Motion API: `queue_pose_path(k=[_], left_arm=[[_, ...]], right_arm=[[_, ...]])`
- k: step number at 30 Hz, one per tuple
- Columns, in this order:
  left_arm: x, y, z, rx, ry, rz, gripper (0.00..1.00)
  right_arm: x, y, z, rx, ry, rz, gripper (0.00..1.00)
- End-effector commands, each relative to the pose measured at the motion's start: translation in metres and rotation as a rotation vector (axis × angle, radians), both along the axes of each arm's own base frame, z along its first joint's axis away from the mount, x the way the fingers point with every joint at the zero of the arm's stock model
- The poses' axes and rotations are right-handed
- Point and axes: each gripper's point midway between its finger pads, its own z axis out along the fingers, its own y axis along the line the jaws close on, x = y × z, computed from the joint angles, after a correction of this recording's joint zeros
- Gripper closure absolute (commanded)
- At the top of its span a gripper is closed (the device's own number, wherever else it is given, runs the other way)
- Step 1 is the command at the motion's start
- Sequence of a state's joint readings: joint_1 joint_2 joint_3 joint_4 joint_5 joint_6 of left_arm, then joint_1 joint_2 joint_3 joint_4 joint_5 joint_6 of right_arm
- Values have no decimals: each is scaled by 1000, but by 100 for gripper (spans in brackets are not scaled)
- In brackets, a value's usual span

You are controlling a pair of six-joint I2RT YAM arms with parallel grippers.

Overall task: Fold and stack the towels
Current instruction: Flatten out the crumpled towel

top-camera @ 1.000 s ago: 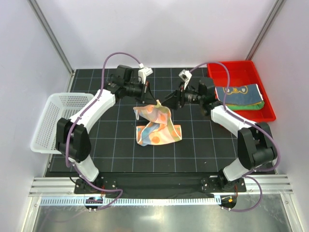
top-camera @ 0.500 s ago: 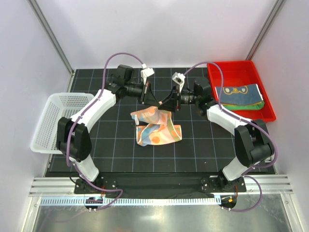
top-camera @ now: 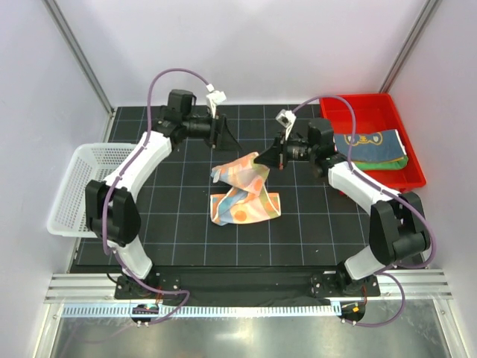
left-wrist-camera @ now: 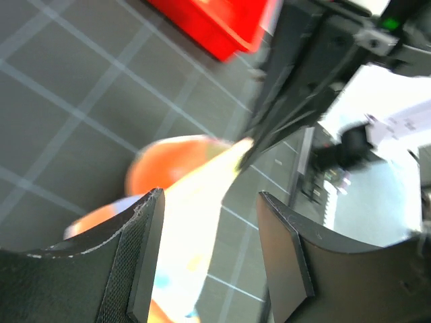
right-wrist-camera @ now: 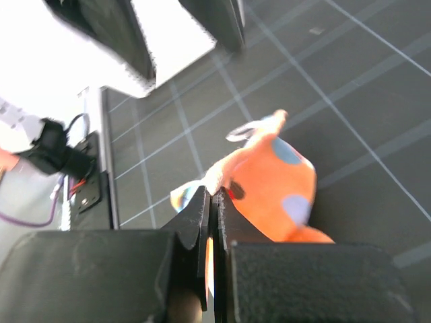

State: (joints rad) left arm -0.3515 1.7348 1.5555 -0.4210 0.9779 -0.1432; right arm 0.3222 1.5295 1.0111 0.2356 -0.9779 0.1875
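The pale towel with orange, pink and blue patches (top-camera: pixel 242 200) lies crumpled at the mat's centre, its far corner lifted. My right gripper (top-camera: pixel 258 158) is shut on that raised corner; the right wrist view has the towel (right-wrist-camera: pixel 269 182) pinched between the closed jaws of the right gripper (right-wrist-camera: pixel 214 195). My left gripper (top-camera: pixel 226 139) hangs open a little behind and left of the towel, holding nothing. In its wrist view the left gripper (left-wrist-camera: pixel 210 202) is empty, with the towel (left-wrist-camera: pixel 168 168) below it. The tiger-face towel (top-camera: pixel 369 142) lies folded on the green towel (top-camera: pixel 387 164) in the red tray.
The red tray (top-camera: pixel 339 112) sits at the back right of the black gridded mat. A white mesh basket (top-camera: pixel 74 186) stands at the left edge. Purple cables loop over both arms.
My left gripper has let go of the towel corner, opened and drawn back up and left. My right gripper has shut on that corner and shifted slightly right.
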Motion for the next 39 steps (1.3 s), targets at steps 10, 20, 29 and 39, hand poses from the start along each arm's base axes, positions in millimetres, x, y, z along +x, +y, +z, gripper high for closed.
queue_pose_path(k=[10,20,29,39], left_arm=[[96,59,-131,208,201,380,37],[94,57,-182,230,333,430,37],[86,41,-197,253,377,416,39],[102,23,-188,151,373,409,34]], right_arm=[[36,-88,-103,-187,486,-360,99],[41,-143,-168,-300,740,-549,99],[40,-149,-169,-323,722,-565,99],[38,-150,-170,-330,717,-564,99]])
